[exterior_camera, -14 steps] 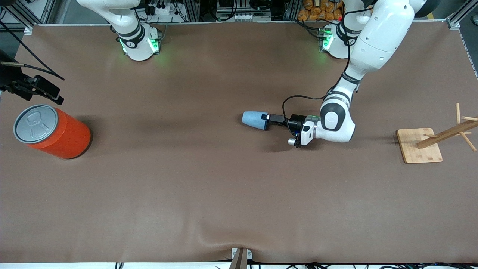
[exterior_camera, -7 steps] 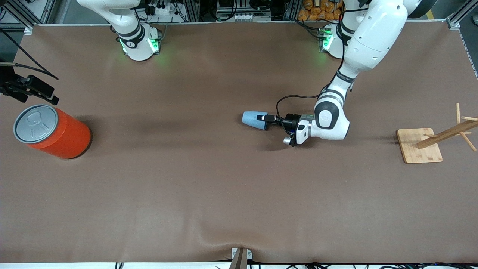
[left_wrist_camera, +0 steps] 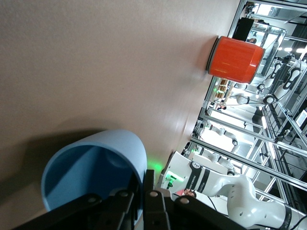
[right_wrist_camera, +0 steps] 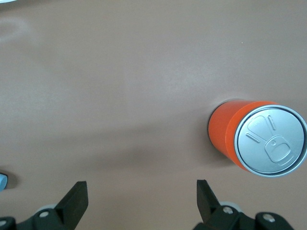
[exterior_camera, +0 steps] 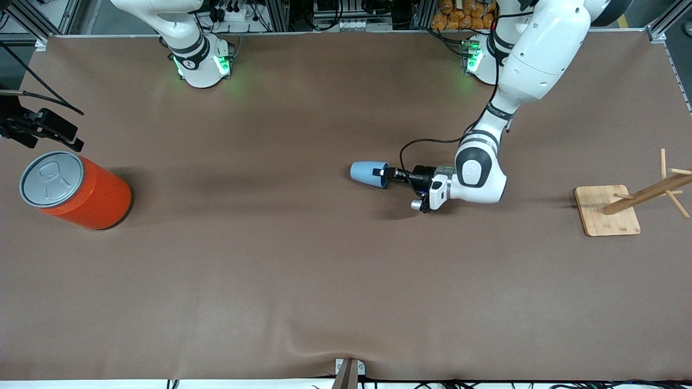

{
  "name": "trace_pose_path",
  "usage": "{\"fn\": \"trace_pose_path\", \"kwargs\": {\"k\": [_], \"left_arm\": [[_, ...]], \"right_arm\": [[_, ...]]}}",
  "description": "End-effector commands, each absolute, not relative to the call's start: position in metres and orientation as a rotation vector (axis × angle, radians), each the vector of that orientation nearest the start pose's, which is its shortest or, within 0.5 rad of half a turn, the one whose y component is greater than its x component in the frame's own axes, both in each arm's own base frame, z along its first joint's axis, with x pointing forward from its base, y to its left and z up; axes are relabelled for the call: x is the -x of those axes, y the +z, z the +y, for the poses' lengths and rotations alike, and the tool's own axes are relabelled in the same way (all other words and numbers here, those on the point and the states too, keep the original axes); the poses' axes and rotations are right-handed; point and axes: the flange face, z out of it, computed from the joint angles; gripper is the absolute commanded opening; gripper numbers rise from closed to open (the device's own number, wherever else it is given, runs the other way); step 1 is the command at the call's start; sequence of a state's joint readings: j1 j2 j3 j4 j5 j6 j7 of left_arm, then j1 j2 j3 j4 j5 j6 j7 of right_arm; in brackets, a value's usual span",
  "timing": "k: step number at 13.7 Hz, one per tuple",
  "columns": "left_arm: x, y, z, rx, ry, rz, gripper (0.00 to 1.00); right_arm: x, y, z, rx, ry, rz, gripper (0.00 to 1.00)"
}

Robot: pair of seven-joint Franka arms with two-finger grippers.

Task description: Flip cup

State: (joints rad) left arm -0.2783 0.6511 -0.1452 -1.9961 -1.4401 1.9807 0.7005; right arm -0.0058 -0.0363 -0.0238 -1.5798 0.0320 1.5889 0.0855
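The small light blue cup [exterior_camera: 363, 172] lies on its side in the middle of the brown table, its mouth turned toward the left arm's end. My left gripper [exterior_camera: 383, 174] is low at that mouth and shut on the cup's rim. In the left wrist view one finger [left_wrist_camera: 125, 199] sits inside the cup [left_wrist_camera: 96, 167] and the other outside its wall, where the left gripper [left_wrist_camera: 142, 184] pinches it. My right gripper [exterior_camera: 65, 136] waits open over the table's edge at the right arm's end, just above the orange can. The right wrist view shows the right gripper [right_wrist_camera: 141, 194] holding nothing.
A big orange can [exterior_camera: 81, 192] with a grey pull-tab lid stands at the right arm's end of the table, also seen as the can [right_wrist_camera: 252, 139] from the right wrist. A wooden peg rack [exterior_camera: 608, 210] on a square base stands at the left arm's end.
The left gripper slid forward onto the cup's mouth and its fingers closed on the rim. The right gripper stayed at the same height; the cup has stayed in place.
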Motion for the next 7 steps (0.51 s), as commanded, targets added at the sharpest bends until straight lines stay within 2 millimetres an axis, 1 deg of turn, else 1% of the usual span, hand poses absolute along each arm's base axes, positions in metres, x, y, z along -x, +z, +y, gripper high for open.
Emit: {"fn": "trace_pose_path", "kwargs": {"k": [1, 3, 4, 5, 6, 7], "left_arm": [[-0.509, 0.170, -0.289, -1.931, -0.410, 0.089, 0.00], [-0.524, 0.210, -0.288, -1.942, -0.421, 0.148, 0.00], [-0.535, 0.232, -0.280, -1.962, -0.417, 0.175, 0.00], [-0.548, 0.249, -0.265, -1.994, -0.409, 0.206, 0.00], [-0.562, 0.270, -0.252, -2.053, -0.396, 0.200, 0.00], [-0.574, 0.292, -0.240, -2.144, -0.391, 0.187, 0.00]], "right_arm": [[-0.547, 0.647, -0.015, 3.119, -0.064, 0.179, 1.00], [-0.547, 0.647, -0.014, 3.119, -0.064, 0.177, 1.00], [-0.547, 0.647, -0.013, 3.117, -0.064, 0.174, 1.00], [-0.547, 0.647, -0.012, 3.116, -0.066, 0.174, 1.00], [-0.547, 0.647, -0.012, 3.113, -0.066, 0.174, 1.00], [-0.547, 0.647, -0.012, 3.110, -0.063, 0.173, 1.00]]}}
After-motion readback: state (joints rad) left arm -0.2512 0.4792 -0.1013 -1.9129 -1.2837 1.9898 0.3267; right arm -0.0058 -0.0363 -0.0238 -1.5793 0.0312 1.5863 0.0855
